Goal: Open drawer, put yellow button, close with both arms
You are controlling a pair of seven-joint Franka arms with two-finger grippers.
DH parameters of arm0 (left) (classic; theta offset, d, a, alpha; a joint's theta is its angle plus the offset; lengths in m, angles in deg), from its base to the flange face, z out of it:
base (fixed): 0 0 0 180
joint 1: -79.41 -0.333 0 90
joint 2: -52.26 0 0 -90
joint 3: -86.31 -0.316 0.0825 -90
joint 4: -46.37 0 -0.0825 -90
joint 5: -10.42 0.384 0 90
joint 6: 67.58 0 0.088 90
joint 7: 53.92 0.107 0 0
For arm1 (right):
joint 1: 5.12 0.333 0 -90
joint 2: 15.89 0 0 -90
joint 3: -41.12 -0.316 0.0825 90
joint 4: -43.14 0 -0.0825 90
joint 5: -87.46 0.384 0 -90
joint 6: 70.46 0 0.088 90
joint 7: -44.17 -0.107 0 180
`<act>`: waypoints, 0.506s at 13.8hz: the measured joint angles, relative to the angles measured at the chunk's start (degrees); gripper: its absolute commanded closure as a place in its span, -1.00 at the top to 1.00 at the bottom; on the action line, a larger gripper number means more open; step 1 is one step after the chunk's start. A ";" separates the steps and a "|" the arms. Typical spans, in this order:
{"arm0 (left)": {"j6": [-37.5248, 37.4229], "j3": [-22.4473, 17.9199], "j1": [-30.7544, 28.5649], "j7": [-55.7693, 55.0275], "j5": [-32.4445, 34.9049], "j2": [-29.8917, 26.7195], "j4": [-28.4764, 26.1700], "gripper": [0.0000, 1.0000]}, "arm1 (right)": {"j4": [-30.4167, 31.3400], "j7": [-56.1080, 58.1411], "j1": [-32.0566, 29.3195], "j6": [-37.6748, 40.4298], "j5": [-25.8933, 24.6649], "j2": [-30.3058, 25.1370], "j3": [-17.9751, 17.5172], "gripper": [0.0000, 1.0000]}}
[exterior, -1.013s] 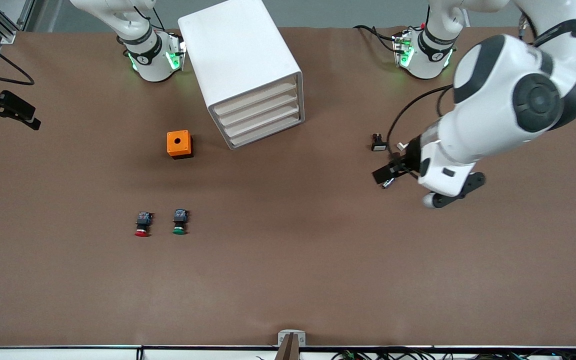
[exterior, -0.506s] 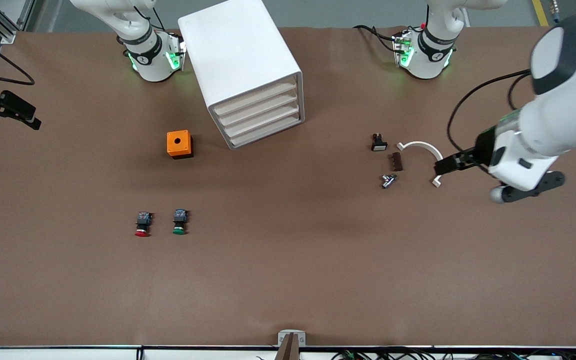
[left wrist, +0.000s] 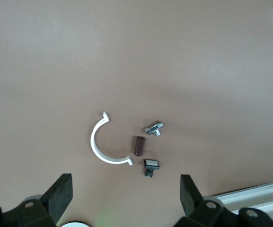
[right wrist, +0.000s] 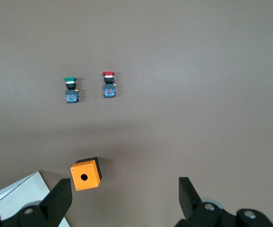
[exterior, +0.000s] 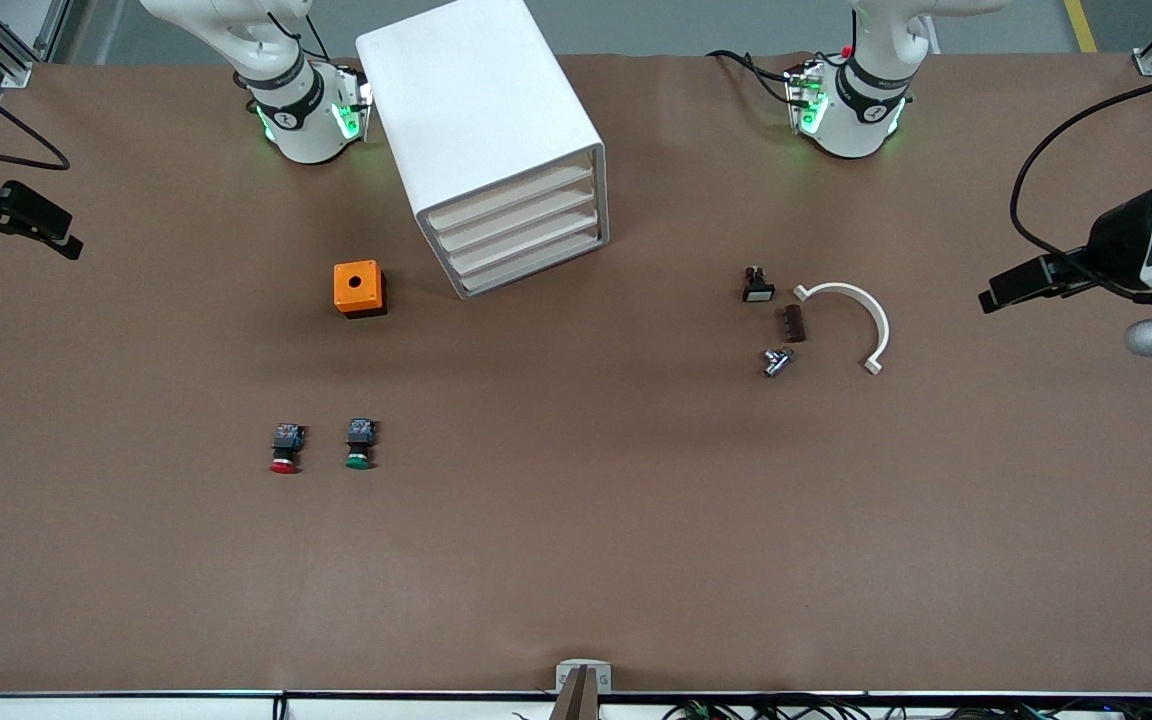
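The white cabinet [exterior: 496, 140] stands near the robots' bases, and all of its stacked drawers [exterior: 516, 235] are pushed in. No yellow button shows in any view. My left gripper [exterior: 998, 296] hangs open and empty over the table's left-arm end. In the left wrist view [left wrist: 125, 182] its fingers stand wide apart high above a group of small parts. My right gripper is at the left edge of the front view. In the right wrist view [right wrist: 123, 187] it is open and empty, high above the orange box [right wrist: 85, 174].
The orange box [exterior: 358, 288] with a round hole sits beside the cabinet. A red-capped button [exterior: 284, 448] and a green-capped button [exterior: 359, 444] lie nearer the camera. A white curved clip [exterior: 861, 310], a brown block [exterior: 793, 323], a metal fitting [exterior: 776, 361] and a black switch [exterior: 757, 286] lie toward the left arm's end.
My left arm has swung away from over the small parts toward the table's left-arm end, uncovering the clip and brown block. Nothing on the table has moved.
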 measured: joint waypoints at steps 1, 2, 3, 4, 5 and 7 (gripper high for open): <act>0.25 -0.39 -0.01 0.60 1.00 -1.02 -1.65 1.00 | 0.00 0.00 0.00 0.00 0.00 0.00 -0.05 1.00; 0.83 -0.47 -0.01 0.74 2.31 -1.91 -3.18 1.00 | 0.00 0.00 0.00 0.00 0.00 0.00 -0.06 1.00; 1.40 -0.46 0.00 0.74 2.87 -2.64 -4.45 1.00 | 0.00 0.00 0.00 0.00 0.00 0.00 -0.04 1.00; 1.90 -0.46 0.01 0.74 3.05 -3.26 -5.43 1.00 | 0.00 0.00 0.00 0.00 0.00 0.00 -0.02 1.00; 2.19 -0.46 0.01 0.74 3.10 -3.77 -6.07 1.00 | 0.00 0.00 0.00 0.00 0.00 0.00 -0.02 1.00; 2.68 -0.46 0.01 0.74 3.14 -4.76 -6.71 1.00 | 0.00 0.00 0.00 0.00 0.00 0.00 0.00 1.00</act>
